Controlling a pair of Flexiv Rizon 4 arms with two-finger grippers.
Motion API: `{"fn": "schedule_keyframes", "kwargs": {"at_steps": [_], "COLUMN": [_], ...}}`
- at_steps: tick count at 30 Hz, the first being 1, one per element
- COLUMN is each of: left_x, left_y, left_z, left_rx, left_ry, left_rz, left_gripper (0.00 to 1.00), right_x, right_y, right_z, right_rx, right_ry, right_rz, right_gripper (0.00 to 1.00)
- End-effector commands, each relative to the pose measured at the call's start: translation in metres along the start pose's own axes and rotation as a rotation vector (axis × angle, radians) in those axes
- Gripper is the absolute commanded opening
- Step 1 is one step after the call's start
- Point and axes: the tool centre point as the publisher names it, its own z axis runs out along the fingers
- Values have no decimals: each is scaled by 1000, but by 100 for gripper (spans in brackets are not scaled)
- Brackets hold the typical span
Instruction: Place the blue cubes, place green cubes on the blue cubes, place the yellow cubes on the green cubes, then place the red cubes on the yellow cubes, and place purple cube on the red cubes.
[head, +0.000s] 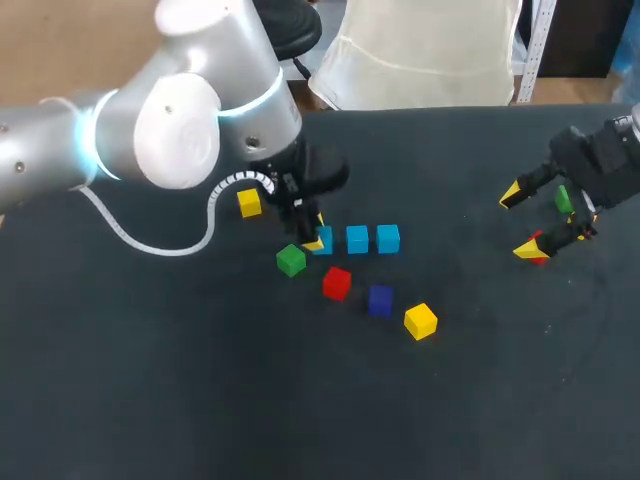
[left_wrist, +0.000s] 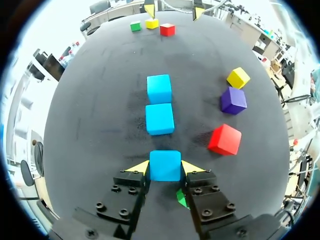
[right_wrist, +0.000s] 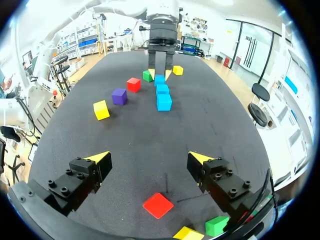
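- Three blue cubes sit in a straight row near the middle of the bench, close to one another with small gaps between them.
- The left gripper is down at one end of that row. Its fingers pinch the end blue cube from both sides, and the cube rests on the bench.
- Near the row, each apart from the others, lie a green cube, a red cube, a purple cube and a yellow cube.
- A second yellow cube lies on the other side of the left gripper.
- The right gripper hangs well apart at the bench's right side, its fingers spread wide and holding nothing.
- A second red cube lies on the bench under it. A second green cube and a third yellow cube lie close together by one finger.
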Motion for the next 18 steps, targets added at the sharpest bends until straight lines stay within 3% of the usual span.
{"fn": "schedule_keyframes", "kwargs": {"at_steps": [1,18], "left_x": [1,-9], "left_y": [-3,3], "left_z": [-1,5], "left_rx": [-10,5], "left_ry": [9,27], "left_rz": [-2,7], "left_gripper": [0,0], "right_x": [1,1], "right_y": [-1,-1], "right_z": [0,0], "right_rx": [-1,-1], "right_ry": [-3,-3], "right_rz": [-1,-1], "right_gripper": [100,100]}}
